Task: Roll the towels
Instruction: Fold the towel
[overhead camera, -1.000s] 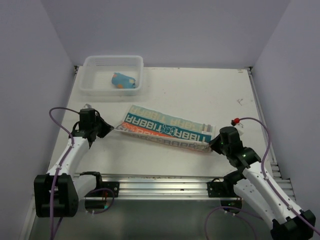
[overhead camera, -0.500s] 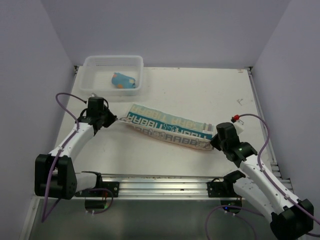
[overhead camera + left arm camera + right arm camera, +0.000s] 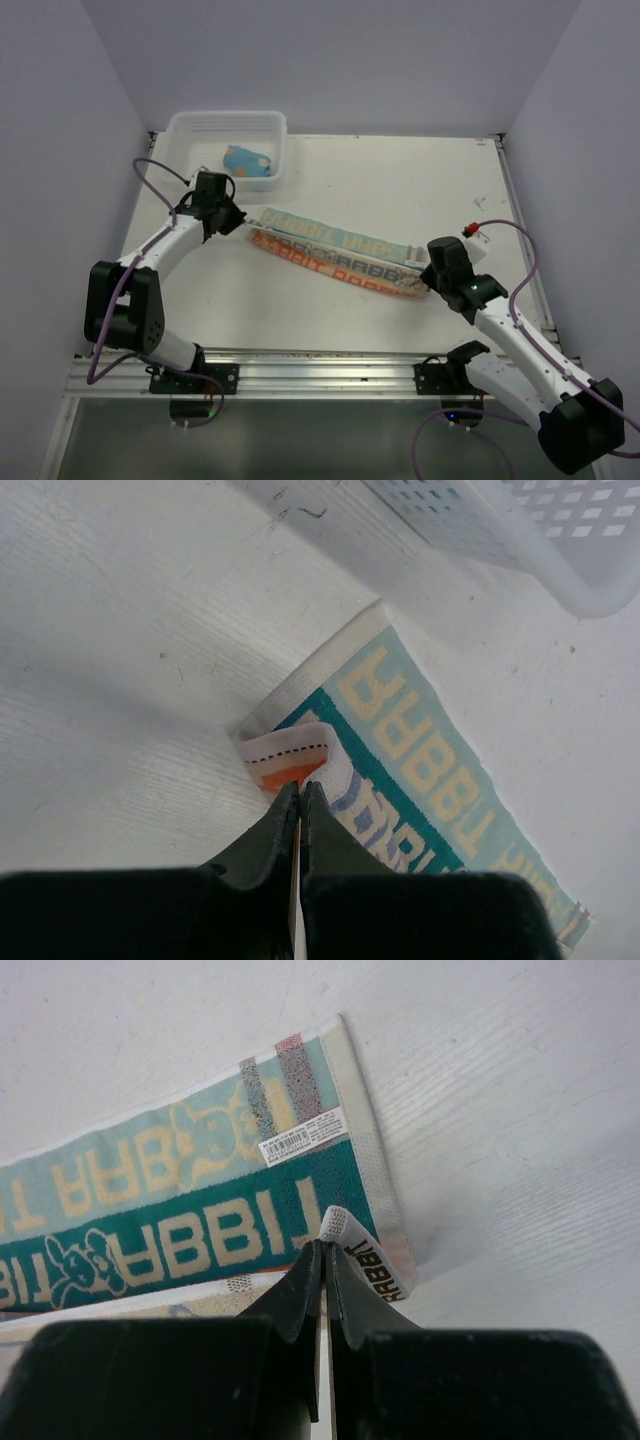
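While the left tool (image 3: 300, 798) and right tool (image 3: 322, 1252) pinch thin corners of the cream towel (image 3: 335, 255), uneven pulling could slip 1 free.

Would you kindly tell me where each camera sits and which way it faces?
Top external: above and behind the robot, looking down at the table; left arm, right arm, cream towel, basket.
Left wrist: on the left arm, looking down past the left claw, shut on the towel's end.
Right wrist: on the right arm, looking down past the right claw, shut on the labelled end.
Shared: all three show the cream towel.
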